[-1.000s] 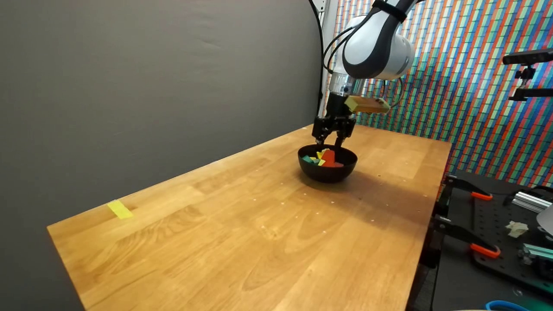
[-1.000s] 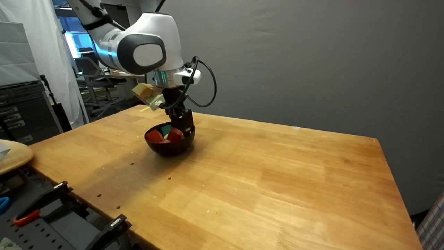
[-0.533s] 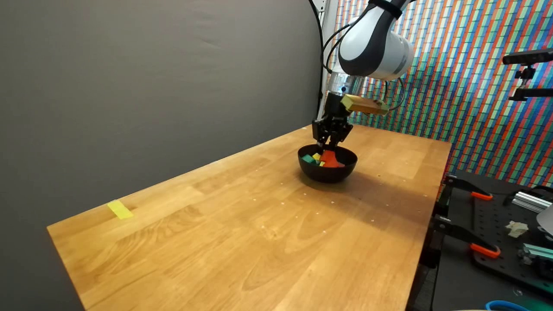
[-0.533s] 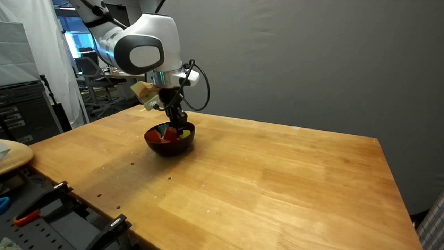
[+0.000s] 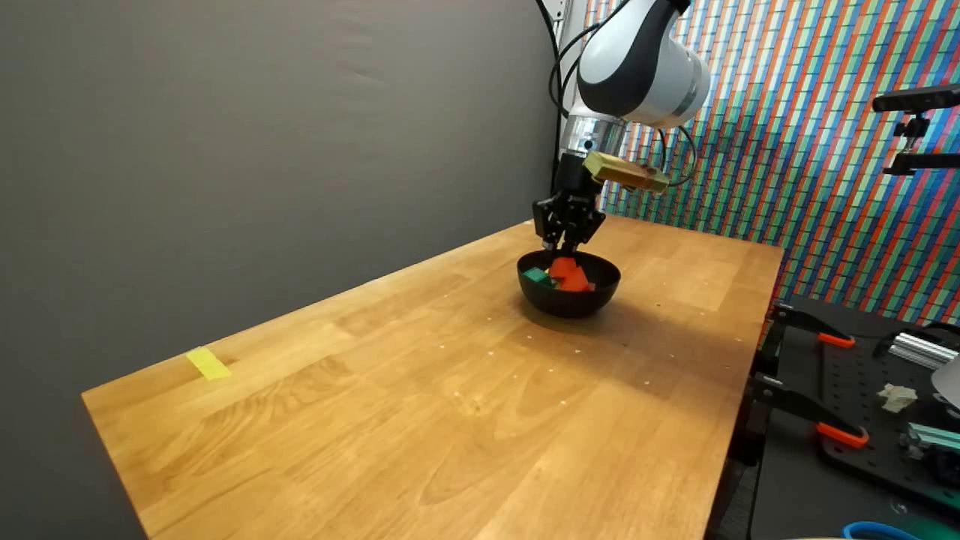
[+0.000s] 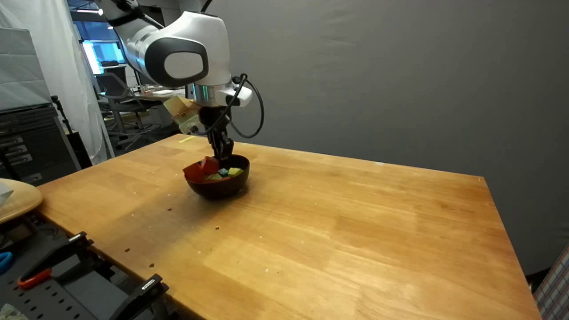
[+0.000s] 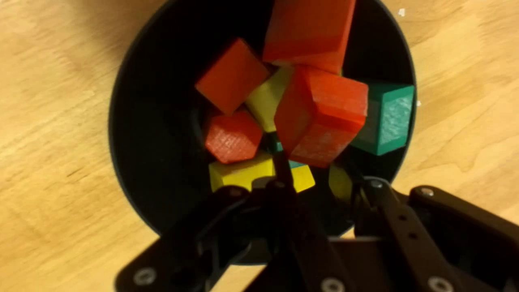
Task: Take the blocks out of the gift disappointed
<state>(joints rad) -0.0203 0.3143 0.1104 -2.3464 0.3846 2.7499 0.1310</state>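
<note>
The gift disappointed is a black bowl on the wooden table, with several blocks inside. My gripper points down into it, its two fingers closed on a red block that sits higher than the others. In an exterior view this red block shows at about rim height beside the gripper. Still in the bowl are a larger red-orange block, smaller red blocks, a green block and yellow blocks. The dark fingers partly hide the yellow ones.
A yellow tape strip lies by the table's far corner. Behind the table runs a grey wall. Black clamps stand along one table edge, and a round wooden board is close by.
The gripper's fingers have come together on the red block. Over the last half second the arm has shifted slightly sideways, and the red block has moved with it.
</note>
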